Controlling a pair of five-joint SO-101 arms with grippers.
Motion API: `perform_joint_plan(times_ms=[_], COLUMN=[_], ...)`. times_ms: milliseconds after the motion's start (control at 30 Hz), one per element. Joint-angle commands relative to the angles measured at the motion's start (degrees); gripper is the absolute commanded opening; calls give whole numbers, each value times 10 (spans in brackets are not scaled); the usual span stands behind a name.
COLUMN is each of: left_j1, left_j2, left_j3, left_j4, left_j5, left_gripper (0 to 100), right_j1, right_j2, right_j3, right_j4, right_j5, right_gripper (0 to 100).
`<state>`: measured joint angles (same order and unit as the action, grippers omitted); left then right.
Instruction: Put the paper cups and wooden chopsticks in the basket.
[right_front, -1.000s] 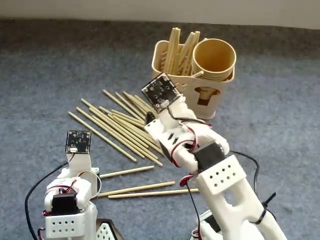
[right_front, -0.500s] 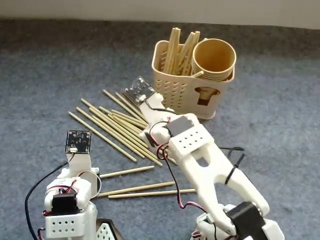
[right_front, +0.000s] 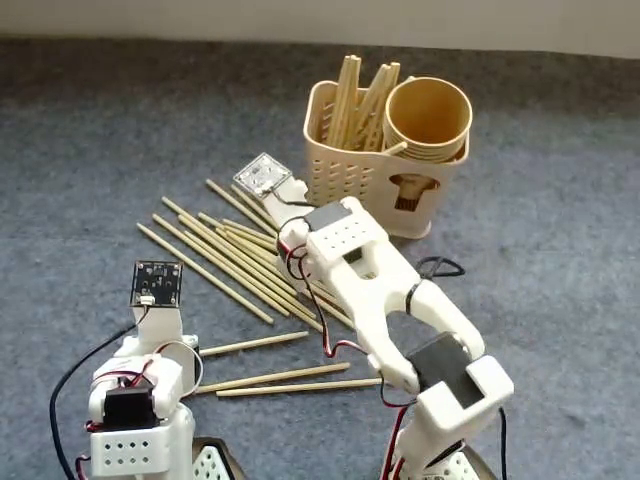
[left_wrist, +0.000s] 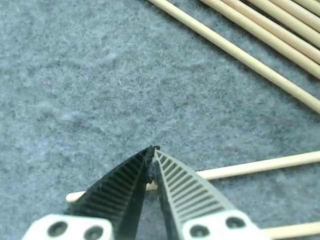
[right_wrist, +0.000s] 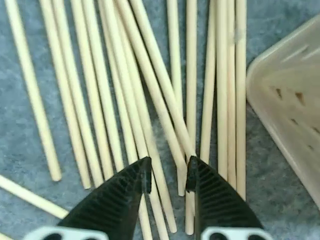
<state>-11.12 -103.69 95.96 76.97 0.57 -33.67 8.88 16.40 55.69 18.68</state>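
A cream basket (right_front: 372, 178) stands at the back and holds stacked paper cups (right_front: 428, 118) and several upright wooden chopsticks (right_front: 352, 92). Many chopsticks (right_front: 232, 252) lie in a pile on the grey carpet. The right arm (right_front: 345, 245) stretches over that pile. My right gripper (right_wrist: 168, 175) is open just above the pile, with a couple of chopsticks (right_wrist: 165, 107) running between its fingertips. The basket's corner (right_wrist: 290, 105) sits close beside it. My left gripper (left_wrist: 152, 150) is shut and empty above a single loose chopstick (left_wrist: 255, 166).
Three loose chopsticks (right_front: 272, 377) lie near the front between the two arm bases. The left arm (right_front: 152, 300) stands folded at the front left. Open carpet (right_front: 90, 150) spreads to the left and to the right of the basket.
The right arm has lowered its gripper over the chopstick pile. The left arm has not moved.
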Motion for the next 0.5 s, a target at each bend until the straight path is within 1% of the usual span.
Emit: perform_joint_plan(times_ms=[0, 200, 467], left_j1=[-3, -3, -3], left_j2=[4, 4, 4], left_j3=[12, 12, 12], left_j4=[3, 3, 3], left_j5=[-4, -4, -4], left_gripper=[5, 5, 5], right_j1=[25, 38, 52], right_j2=[19, 52, 57], right_j3=[-52, -78, -80], right_j4=[3, 2, 1], right_j5=[9, 10, 11], right_gripper=[127, 127, 127])
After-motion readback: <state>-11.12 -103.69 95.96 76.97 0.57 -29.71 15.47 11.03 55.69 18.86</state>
